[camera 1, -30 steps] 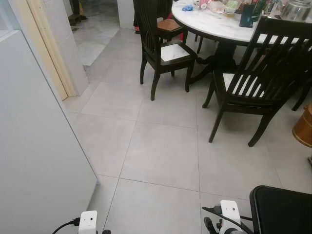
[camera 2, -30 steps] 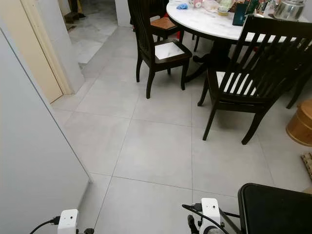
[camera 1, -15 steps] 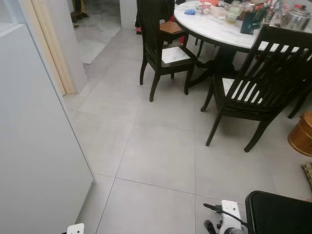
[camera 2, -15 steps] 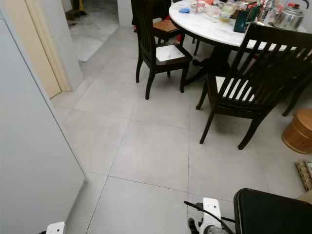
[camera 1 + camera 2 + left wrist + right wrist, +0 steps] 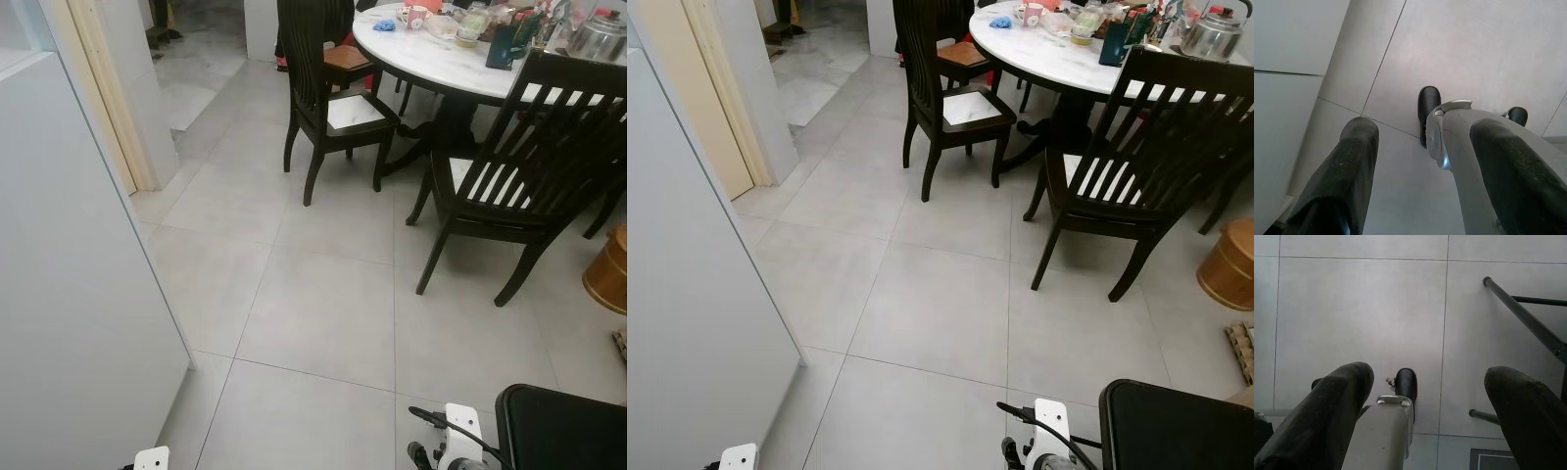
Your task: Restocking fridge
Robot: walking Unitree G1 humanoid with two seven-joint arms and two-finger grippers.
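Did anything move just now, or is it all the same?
Both grippers turned slightly, and the camera tilted up a little, so more of the round table shows. The chairs and the white fridge side stayed put. Both grippers hang idle, holding nothing.

The fridge [image 5: 69, 294] stands at the robot's left, a plain white upright side panel resting on the grey tiled floor [image 5: 323, 304].
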